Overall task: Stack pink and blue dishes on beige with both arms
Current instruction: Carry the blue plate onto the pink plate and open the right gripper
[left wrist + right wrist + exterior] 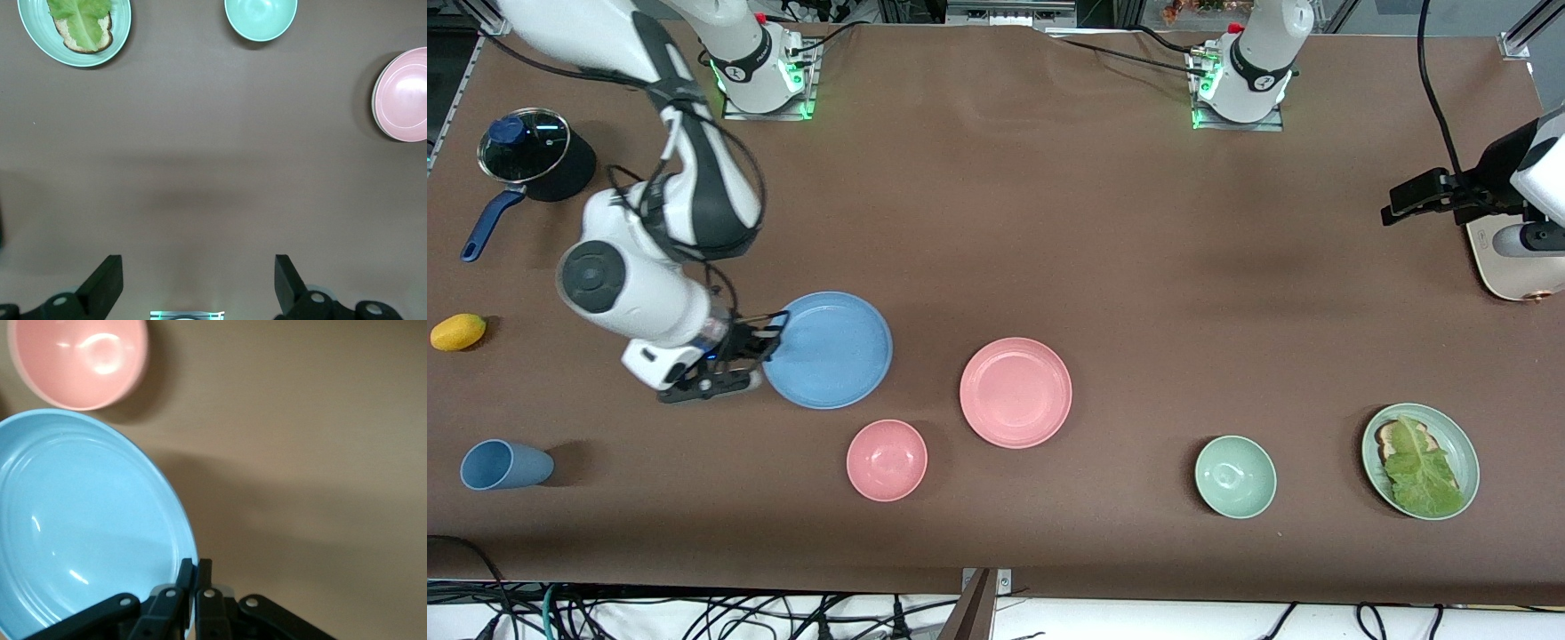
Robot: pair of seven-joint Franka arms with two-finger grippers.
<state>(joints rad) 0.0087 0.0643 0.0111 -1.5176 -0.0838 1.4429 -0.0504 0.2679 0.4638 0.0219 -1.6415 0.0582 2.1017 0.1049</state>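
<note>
Front view: the right gripper (769, 342) has its jaws clamped on the rim of the blue plate (831, 351), beside the pink plate (1016, 392) on the counter (1049, 222). Left wrist view: the left gripper (199, 283) hangs with jaws apart over bare counter. Right wrist view: the jaws pinch the blue plate's edge; no writing is readable.

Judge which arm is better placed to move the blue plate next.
Right. The right gripper is shut on the blue plate at its rim; the left gripper hangs open over bare table.

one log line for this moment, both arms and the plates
right gripper: shut on blue plate rim | left gripper: open, waiting over bare table | pink plate: on table, untouched
</note>
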